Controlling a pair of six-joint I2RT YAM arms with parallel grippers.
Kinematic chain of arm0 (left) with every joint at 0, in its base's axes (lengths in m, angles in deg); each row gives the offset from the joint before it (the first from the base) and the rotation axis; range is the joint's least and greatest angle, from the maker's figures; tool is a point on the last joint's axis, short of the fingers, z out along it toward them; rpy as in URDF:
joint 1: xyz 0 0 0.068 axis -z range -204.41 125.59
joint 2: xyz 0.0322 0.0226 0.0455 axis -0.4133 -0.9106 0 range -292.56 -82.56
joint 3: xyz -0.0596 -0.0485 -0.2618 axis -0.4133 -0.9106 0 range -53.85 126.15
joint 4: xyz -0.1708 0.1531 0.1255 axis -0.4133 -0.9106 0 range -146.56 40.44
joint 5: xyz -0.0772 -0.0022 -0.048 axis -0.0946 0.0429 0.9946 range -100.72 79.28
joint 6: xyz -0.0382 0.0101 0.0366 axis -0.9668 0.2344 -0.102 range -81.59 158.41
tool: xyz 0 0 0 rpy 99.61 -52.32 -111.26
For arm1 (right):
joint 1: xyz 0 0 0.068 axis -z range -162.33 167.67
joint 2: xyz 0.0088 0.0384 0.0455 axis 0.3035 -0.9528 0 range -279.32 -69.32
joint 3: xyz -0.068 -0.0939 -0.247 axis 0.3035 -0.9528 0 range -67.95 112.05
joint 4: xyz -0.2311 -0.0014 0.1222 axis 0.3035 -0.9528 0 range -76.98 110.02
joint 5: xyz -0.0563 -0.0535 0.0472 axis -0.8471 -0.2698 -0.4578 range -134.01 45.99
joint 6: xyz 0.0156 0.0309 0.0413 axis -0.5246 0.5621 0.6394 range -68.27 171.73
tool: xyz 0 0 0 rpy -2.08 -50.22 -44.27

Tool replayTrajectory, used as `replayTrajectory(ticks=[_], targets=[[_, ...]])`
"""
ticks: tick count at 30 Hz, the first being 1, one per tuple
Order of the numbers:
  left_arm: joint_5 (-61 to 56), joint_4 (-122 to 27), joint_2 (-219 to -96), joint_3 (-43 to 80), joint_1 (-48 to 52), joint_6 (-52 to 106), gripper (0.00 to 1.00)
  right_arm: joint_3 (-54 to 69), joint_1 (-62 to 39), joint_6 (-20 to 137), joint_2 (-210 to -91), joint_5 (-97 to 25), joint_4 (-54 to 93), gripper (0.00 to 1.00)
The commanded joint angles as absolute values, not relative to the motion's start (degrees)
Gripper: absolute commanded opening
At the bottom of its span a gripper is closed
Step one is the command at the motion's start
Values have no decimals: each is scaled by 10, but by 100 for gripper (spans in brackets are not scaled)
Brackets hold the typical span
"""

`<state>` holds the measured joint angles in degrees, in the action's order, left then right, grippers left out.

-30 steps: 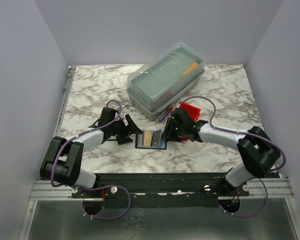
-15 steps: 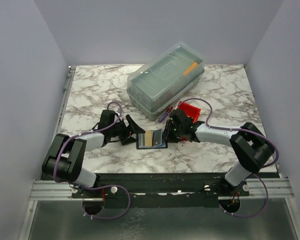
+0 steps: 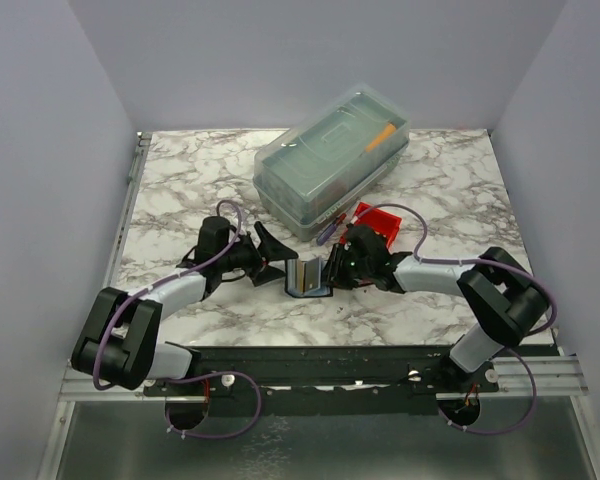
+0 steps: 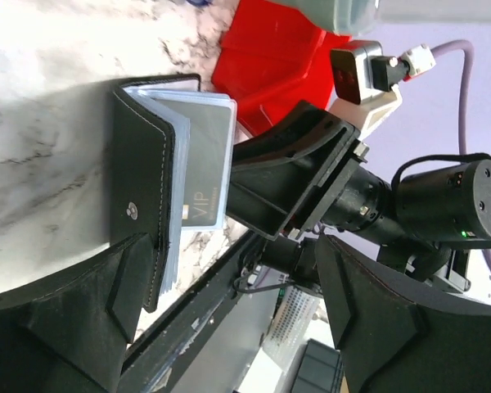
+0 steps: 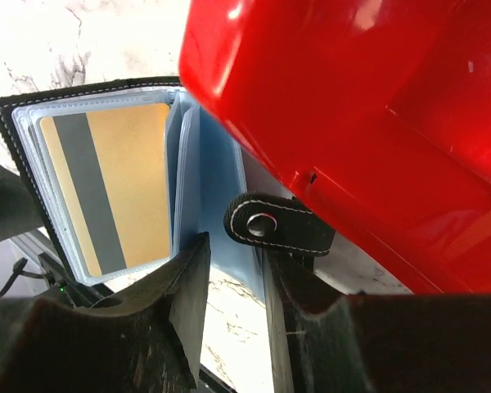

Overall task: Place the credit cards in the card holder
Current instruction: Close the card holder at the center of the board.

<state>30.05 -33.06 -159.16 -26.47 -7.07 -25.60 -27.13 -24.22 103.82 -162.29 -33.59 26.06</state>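
Left gripper: fingers spread wide at the left side of the card holder; one finger sits just beside its stitched black cover.
Right gripper: fingers drawn close together on the holder's right side with a pale-blue sleeve between them; it appears to pinch that leaf, though the contact itself is hard to make out.
Table: white and grey marble pattern.
Clear lidded box: far of centre, well beyond both grippers.
Red bin: just far and right of the holder, beside the right gripper.
Card holder: near the table's centre, between the two grippers, half folded with its leaves raised.
Gold card: in a clear sleeve on the left leaf, with a dark stripe along one long edge.
Dark card: sleeved, marked VIP.
Strap: black, with a snap, just beside a right finger.
Pen: between the box and the bin.
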Motion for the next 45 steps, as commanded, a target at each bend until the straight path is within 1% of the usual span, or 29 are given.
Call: replayTrajectory(ticks=[1, 9, 14, 19, 21, 23, 25, 27, 30, 32, 33, 36, 39, 42, 44, 45], targets=[[295, -303, -1580, -239, -34, -280, 87, -293, -244, 1053, -1596, -327, 272, 36], [256, -283, -1642, -203, 29, -281, 86, -275, -244, 1045, -1553, -401, 157, 43], [240, -281, -1675, -186, 46, -276, 86, -259, -244, 1035, -1528, -466, 96, 47], [233, -274, -1707, -179, 53, -277, 86, -238, -243, 995, -1528, -522, 78, 50], [232, -274, -1716, -176, 54, -272, 86, -228, -242, 986, -1534, -545, 70, 53], [233, -274, -1729, -171, 56, -271, 85, -229, -227, 983, -1540, -558, 68, 55], [235, -274, -1742, -166, 61, -267, 83, -235, -212, 985, -1538, -577, 66, 55], [235, -274, -1754, -163, 66, -266, 79, -237, -207, 982, -1529, -604, 57, 55], [231, -274, -1758, -163, 73, -259, 70, -235, -200, 973, -1518, -619, 40, 56], [228, -274, -1760, -165, 73, -257, 60, -228, -199, 962, -1519, -625, 20, 55], [231, -275, -1763, -165, 73, -255, 52, -219, -199, 956, -1521, -622, 6, 54], [236, -276, -1768, -167, 73, -250, 35, -199, -203, 920, -1508, -560, -4, 51], [232, -286, -1769, -169, 73, -239, 25, -196, -212, 922, -1491, -493, 27, 50], [218, -303, -1772, -173, 73, -229, 13, -168, -214, 939, -1517, -450, 24, 49], [209, -307, -1781, -174, 73, -219, 8, -132, -225, 949, -1547, -462, 0, 48], [205, -310, -1786, -173, 73, -215, 3, -118, -234, 950, -1562, -471, -7, 48]])
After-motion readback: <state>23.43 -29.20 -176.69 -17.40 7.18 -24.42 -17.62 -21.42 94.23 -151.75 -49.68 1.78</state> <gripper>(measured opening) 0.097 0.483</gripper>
